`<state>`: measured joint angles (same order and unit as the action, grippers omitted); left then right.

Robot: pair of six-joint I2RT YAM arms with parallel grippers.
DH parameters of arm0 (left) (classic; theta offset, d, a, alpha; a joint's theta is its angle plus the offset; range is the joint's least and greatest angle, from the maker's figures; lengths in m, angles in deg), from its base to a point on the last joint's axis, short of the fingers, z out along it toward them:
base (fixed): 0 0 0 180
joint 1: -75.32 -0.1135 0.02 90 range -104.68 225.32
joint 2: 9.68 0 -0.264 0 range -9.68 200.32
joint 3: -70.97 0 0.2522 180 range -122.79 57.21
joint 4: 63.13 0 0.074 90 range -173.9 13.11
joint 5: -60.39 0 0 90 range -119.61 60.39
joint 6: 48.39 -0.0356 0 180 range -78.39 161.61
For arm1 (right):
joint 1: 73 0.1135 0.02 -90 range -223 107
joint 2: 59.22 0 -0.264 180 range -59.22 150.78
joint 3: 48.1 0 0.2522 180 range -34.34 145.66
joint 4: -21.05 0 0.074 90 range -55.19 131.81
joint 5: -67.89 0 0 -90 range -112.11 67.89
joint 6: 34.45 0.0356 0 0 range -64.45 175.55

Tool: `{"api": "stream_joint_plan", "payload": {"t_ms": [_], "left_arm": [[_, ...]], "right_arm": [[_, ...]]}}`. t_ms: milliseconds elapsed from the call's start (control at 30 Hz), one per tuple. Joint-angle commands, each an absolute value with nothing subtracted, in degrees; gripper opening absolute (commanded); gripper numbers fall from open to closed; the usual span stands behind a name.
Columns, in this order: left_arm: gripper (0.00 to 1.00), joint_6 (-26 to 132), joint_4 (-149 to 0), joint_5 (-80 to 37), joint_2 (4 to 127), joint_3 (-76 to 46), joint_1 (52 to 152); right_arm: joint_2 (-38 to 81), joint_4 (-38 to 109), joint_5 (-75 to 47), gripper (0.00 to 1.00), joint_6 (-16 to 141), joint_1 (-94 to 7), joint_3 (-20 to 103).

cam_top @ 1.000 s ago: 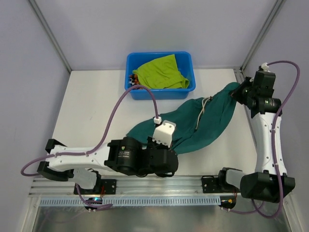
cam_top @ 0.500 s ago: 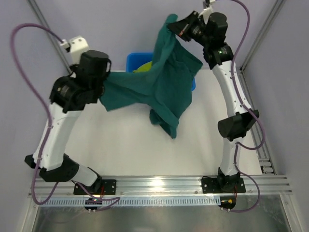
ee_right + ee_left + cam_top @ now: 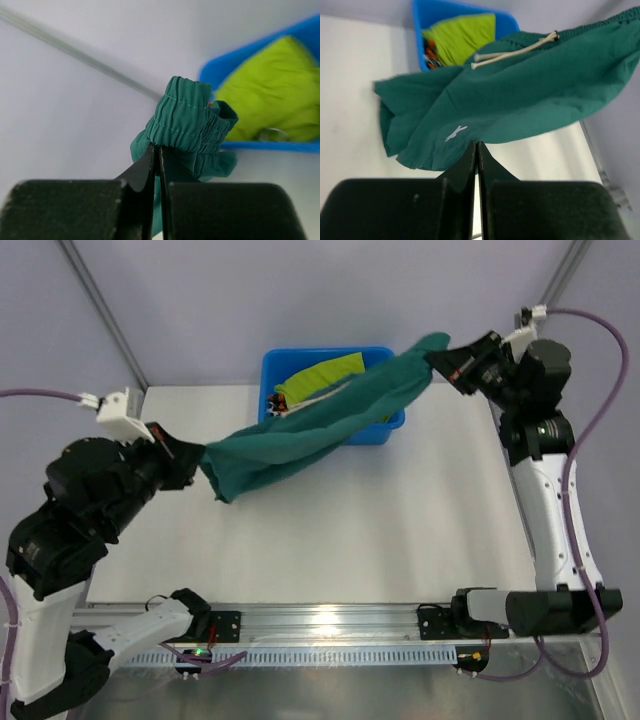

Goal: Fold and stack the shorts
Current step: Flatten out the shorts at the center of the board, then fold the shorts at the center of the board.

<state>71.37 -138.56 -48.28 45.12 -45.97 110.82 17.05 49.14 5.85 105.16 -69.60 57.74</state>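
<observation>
**Shorts stretched between both arms above the bench**

Dark teal-green shorts (image 3: pixel 310 430) hang clear of the bench (image 3: pixel 380 530), drawn into one long band from 9 o'clock to 1 o'clock across the front of the blue tub (image 3: pixel 392 423). Half a second ago they draped loosely, one leg dangling toward mid-bench; that slack is gone. The left gripper (image 3: pixel 188 453), jaws clenched on the cloth's edge, has swung out from 11 o'clock to 9 o'clock. The right gripper (image 3: pixel 442 358) sits at 1 o'clock, jaws clamped on the bunched waistband. A white drawstring (image 3: pixel 515 49) lies along the fabric. In the tub at 12 o'clock, lime yellow-green shorts (image 3: pixel 322 374) lie on top, and camouflage shorts (image 3: pixel 272 404) peek out at the left.
</observation>
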Motion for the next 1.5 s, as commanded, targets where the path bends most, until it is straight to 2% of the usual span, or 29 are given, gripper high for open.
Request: {"api": "stream_joint_plan", "payload": {"t_ms": [0,100,267,467,600,733,767,900,1033,1300,1333,1400,1467], "left_arm": [[0.0,77.9,-132.2,-28.9,39.6,-28.7,110.9],[0.0,81.8,-128.9,-21.8,33.1,-14.7,110.9],[0.0,86.9,-124.0,-15.0,25.5,0.1,110.9],[0.0,87.8,-124.5,-13.3,22.4,5.3,110.9],[0.0,86.4,-126.0,-15.8,24.9,4.7,111.0],[0.0,82.8,-126.7,-27.8,34.2,1.0,110.9],[0.0,81.9,-127.3,-33.9,36.4,-0.5,110.9],[0.0,76.0,-127.9,-45.0,49.1,-13.5,110.8],[0.0,71.1,-126.2,-44.6,61.6,-21.2,106.5],[0.0,68.4,-115.3,-42.4,79.3,-23.8,96.7],[0.03,68.2,-112.5,-40.2,80.1,-24.1,95.9],[0.18,67.9,-110.7,-38.9,82.3,-25.5,93.5],[0.4,67.0,-109.9,-38.9,82.7,-26.5,93.0]], "right_arm": [[7.3,66.5,0.1,0.03,92.6,-76.2,45.9],[1.3,72.7,-6.0,0.04,87.3,-77.7,34.3],[-2.9,77.4,-15.8,0.04,83.5,-78.6,22.7],[-8.2,81.2,-26.8,0.04,81.7,-78.7,20.2],[-10.7,81.9,-27.6,0.04,82.3,-78.7,19.6],[-10.3,78.5,-29.5,0.04,83.3,-78.7,19.5],[-8.1,77.9,-29.4,0.04,83.6,-78.7,20.9],[-0.7,73.1,-27.0,0.04,86.6,-78.7,25.2],[8.7,68.0,-23.4,0.04,88.8,-78.7,27.7],[30.5,58.7,-13.3,0.11,86.1,-78.6,34.7],[34.3,58.8,-12.5,0.12,84.7,-78.6,37.4],[36.7,57.7,-9.3,0.17,83.5,-78.6,39.0],[38.7,57.7,-6.7,0.29,81.2,-78.6,41.1]]}}
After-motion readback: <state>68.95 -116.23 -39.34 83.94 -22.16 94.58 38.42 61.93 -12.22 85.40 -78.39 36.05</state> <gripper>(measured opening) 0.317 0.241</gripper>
